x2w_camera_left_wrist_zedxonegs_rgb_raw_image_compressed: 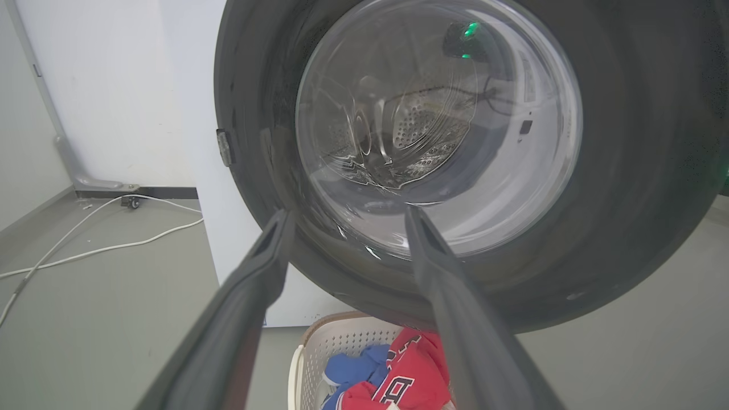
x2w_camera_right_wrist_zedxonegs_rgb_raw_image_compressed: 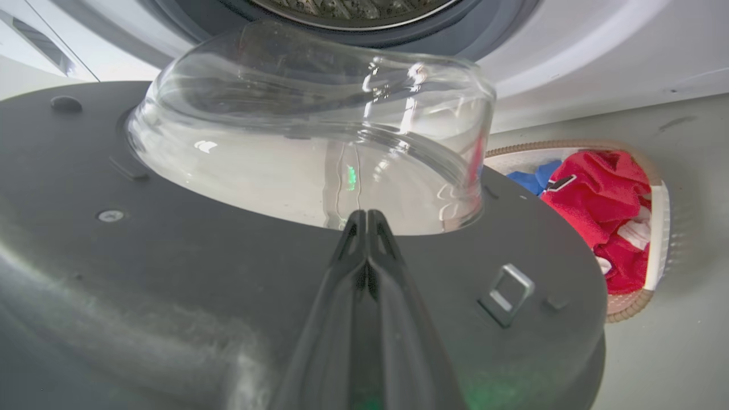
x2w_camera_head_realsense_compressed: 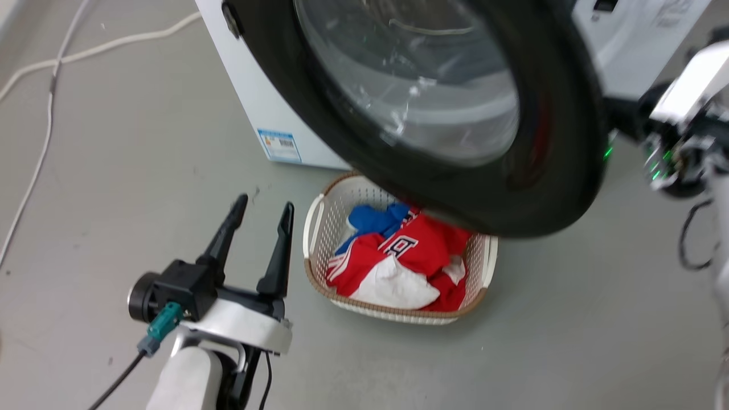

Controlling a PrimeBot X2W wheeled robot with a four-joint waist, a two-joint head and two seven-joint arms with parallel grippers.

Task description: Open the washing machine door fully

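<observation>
The washing machine door [x2w_camera_head_realsense_compressed: 547, 171] stands swung out from the white washing machine [x2w_camera_head_realsense_compressed: 250, 91], hinged at its left edge [x2w_camera_head_realsense_compressed: 230, 20]. My left gripper [x2w_camera_head_realsense_compressed: 265, 202] is open and holds nothing, low and to the left of the door and apart from it. In the left wrist view its fingers [x2w_camera_left_wrist_zedxonegs_rgb_raw_image_compressed: 346, 212] point at the door's outer face [x2w_camera_left_wrist_zedxonegs_rgb_raw_image_compressed: 638, 171]. My right arm [x2w_camera_head_realsense_compressed: 689, 85] reaches behind the door's right edge. In the right wrist view the right gripper [x2w_camera_right_wrist_zedxonegs_rgb_raw_image_compressed: 364, 215] is shut, its tips at the door's inner face [x2w_camera_right_wrist_zedxonegs_rgb_raw_image_compressed: 171, 273], just below the glass bowl [x2w_camera_right_wrist_zedxonegs_rgb_raw_image_compressed: 307, 142].
A white woven basket [x2w_camera_head_realsense_compressed: 324, 216] of red, blue and white clothes sits on the floor under the door. Pale cables [x2w_camera_head_realsense_compressed: 45, 114] run across the grey floor at the left. The door's latch hook [x2w_camera_right_wrist_zedxonegs_rgb_raw_image_compressed: 507, 287] sits right of my right fingers.
</observation>
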